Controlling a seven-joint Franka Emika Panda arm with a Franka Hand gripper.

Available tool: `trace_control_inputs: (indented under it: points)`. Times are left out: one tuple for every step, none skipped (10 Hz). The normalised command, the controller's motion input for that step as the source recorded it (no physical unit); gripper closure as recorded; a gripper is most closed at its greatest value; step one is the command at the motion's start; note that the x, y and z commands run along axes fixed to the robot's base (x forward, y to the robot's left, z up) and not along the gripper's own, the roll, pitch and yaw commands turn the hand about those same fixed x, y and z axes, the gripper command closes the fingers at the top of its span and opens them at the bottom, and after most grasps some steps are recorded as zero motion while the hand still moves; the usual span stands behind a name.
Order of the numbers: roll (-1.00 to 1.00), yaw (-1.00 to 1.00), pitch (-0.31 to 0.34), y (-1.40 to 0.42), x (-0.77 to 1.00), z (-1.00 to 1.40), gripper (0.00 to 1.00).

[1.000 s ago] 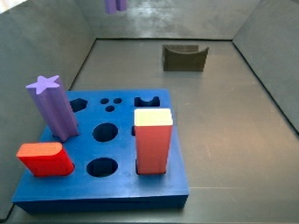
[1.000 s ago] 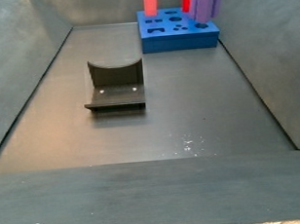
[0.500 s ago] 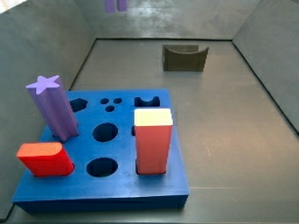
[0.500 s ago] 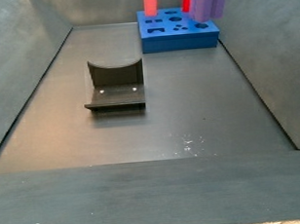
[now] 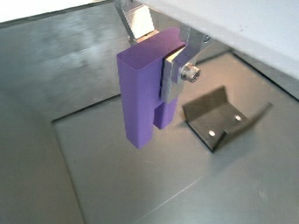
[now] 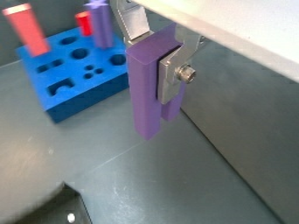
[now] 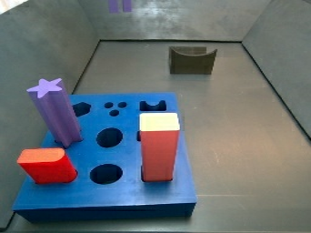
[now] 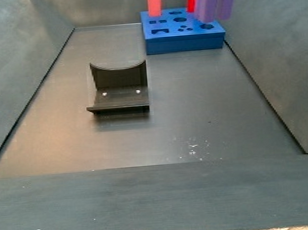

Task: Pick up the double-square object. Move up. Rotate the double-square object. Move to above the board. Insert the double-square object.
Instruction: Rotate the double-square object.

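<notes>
End effector (image 5: pixel 162 54) clamped on the double-square object (image 5: pixel 149 92) in both wrist views, silver fingers (image 6: pixel 173 74) on its upper part, block hanging upright in the air, clear of the floor. In a side view only its lower tip (image 7: pixel 120 5) shows at the 12 o'clock edge. Board (image 7: pixel 127 195) on the floor at 7 o'clock, carrying the purple star column (image 7: pixel 54 112), red block (image 7: pixel 46 165) and yellow-topped red block (image 7: pixel 159 146). Fixture (image 7: pixel 191 59) sits at 1 o'clock, well apart from the board.

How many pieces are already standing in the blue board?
3: the purple star-topped column and the low red block along one edge, the yellow-topped red block near the opposite edge. The gripper holds the double-square object aloft.
</notes>
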Motion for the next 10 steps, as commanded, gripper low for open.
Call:
trace_control_inputs:
  points:
    - [0.0, -0.89, 0.0, 0.01, 0.0, 0.0, 1.0]
    - [0.0, -0.65, 0.0, 0.01, 0.0, 0.0, 1.0]
    - [0.0, -0.38, 0.0, 0.01, 0.0, 0.0, 1.0]
    - [0.0, -0.25, 0.0, 0.01, 0.0, 0.0, 1.0]
    - [0.0, 0.0, 0.0, 0.0, 0.0, -1.0, 1.0]
    - [0.0, 0.07, -0.02, 0.0, 0.01, -1.0, 1.0]
    - [0.0, 0.07, -0.021, 0.0, 0.02, -1.0, 1.0]
    - [0.0, 0.06, -0.022, 0.0, 0.02, -1.0, 1.0]
    - [0.0, 0.04, -0.029, 0.0, 0.02, -1.0, 1.0]
    - [0.0, 0.03, -0.04, 0.0, 0.02, -1.0, 1.0]
